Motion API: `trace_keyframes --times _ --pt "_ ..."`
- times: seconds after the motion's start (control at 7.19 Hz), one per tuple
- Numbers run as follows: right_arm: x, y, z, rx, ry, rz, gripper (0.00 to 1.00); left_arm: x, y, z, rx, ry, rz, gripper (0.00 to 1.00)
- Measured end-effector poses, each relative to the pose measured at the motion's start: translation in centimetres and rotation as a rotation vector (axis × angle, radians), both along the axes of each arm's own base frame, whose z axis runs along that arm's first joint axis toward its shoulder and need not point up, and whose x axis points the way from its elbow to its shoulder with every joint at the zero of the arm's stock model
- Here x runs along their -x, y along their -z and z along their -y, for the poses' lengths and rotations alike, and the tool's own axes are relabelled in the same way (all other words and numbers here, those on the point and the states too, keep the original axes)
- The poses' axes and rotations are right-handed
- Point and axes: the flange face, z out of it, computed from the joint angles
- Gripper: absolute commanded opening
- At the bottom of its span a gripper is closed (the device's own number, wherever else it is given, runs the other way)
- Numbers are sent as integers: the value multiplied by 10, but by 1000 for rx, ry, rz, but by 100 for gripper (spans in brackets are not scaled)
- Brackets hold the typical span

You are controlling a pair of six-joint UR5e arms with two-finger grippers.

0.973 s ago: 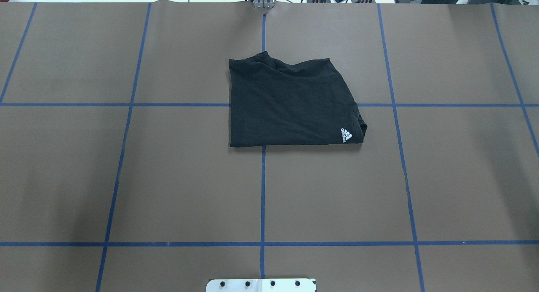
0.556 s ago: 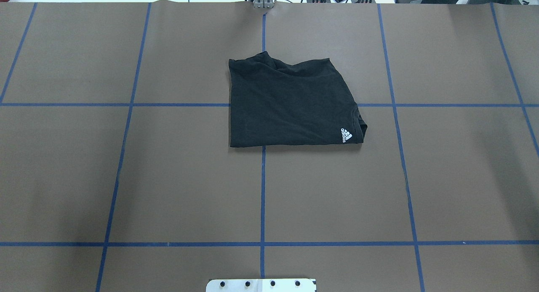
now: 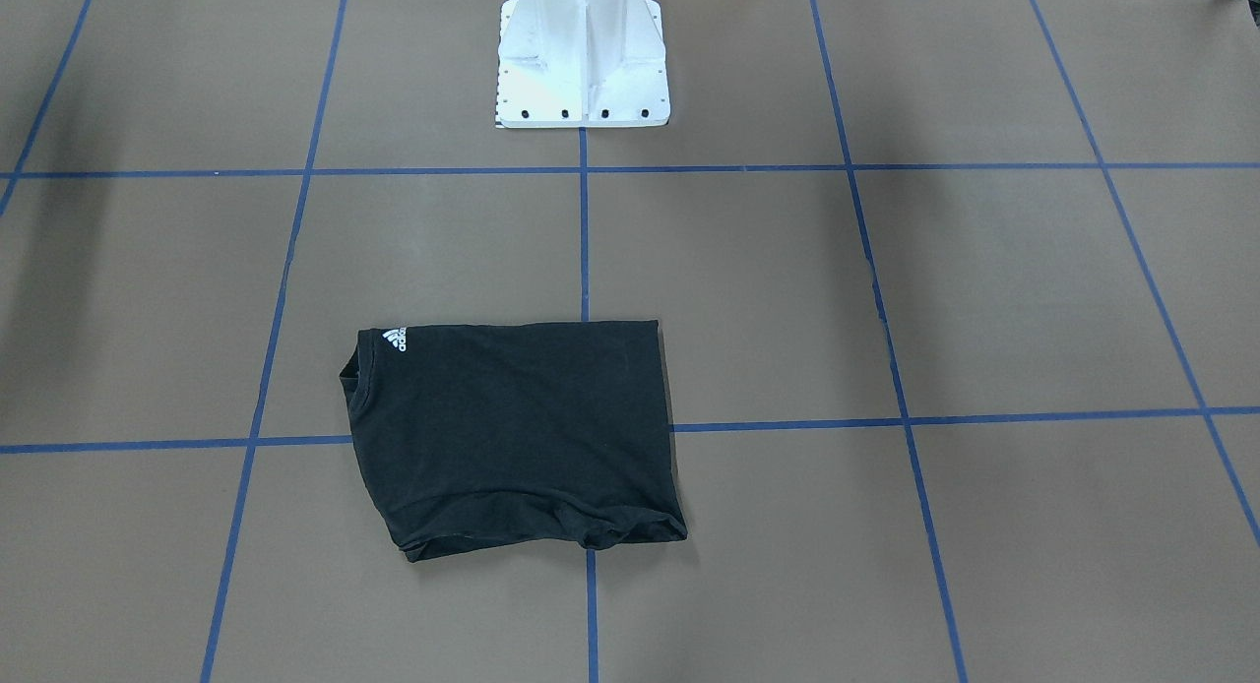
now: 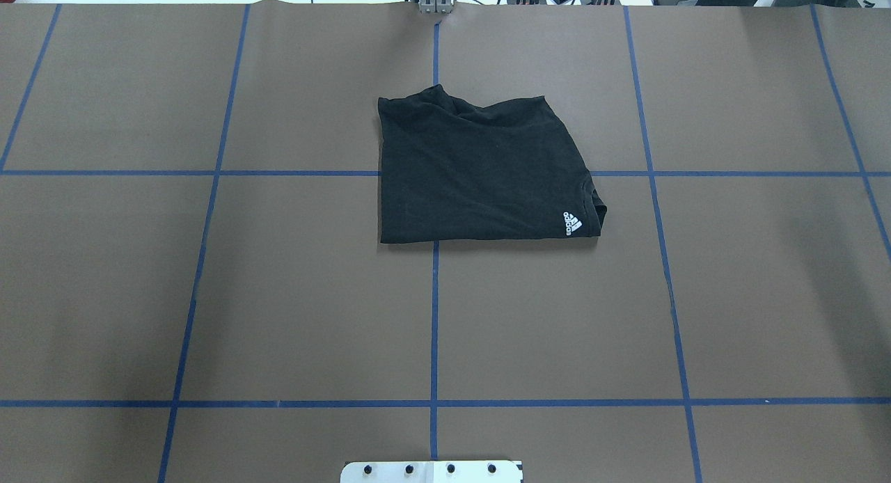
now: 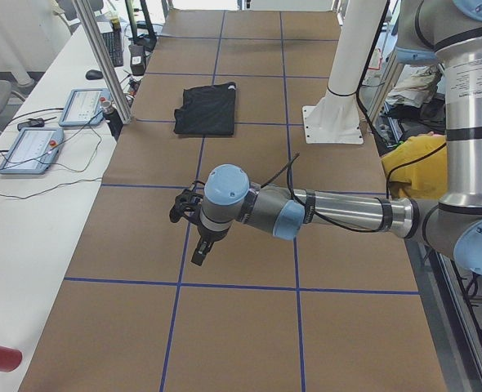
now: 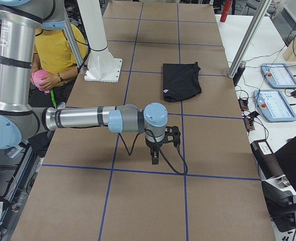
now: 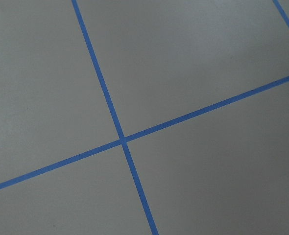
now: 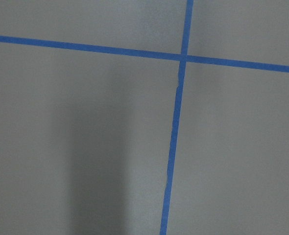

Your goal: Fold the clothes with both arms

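The clothes are one black T-shirt (image 4: pixel 480 170), folded into a rough rectangle and lying flat past the middle of the table, also seen in the front view (image 3: pixel 512 427). Its white three-stripe logo (image 4: pixel 572 223) faces up at a near corner. Neither gripper touches it. The left gripper (image 5: pixel 198 255) hangs over bare table far from the shirt (image 5: pixel 207 109). The right gripper (image 6: pixel 155 159) hangs likewise, apart from the shirt (image 6: pixel 180 80). Both grippers show only in the side views, so I cannot tell whether they are open or shut. Both wrist views show only table and tape.
Blue tape lines (image 4: pixel 434 316) divide the brown table into squares. The white pedestal base (image 3: pixel 583 63) stands at the robot's side. A seated person in yellow (image 6: pixel 57 50) is behind the base. Control tablets (image 6: pixel 278 75) and cables lie on side benches.
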Motion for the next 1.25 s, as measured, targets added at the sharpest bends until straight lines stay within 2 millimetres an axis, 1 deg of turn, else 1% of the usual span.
trace_keyframes --times 0.28,0.56,0.83,1.25 --pt "0 2 1 -7 1 2 100 0 -2 -7 4 2 3 99" --pt "2 8 9 -17 4 4 100 0 -6 -15 12 1 4 99" --pt "5 10 19 -17 9 0 100 0 -8 -13 23 4 2 99" --pt "7 12 25 4 14 -12 100 0 -8 -11 25 5 2 99"
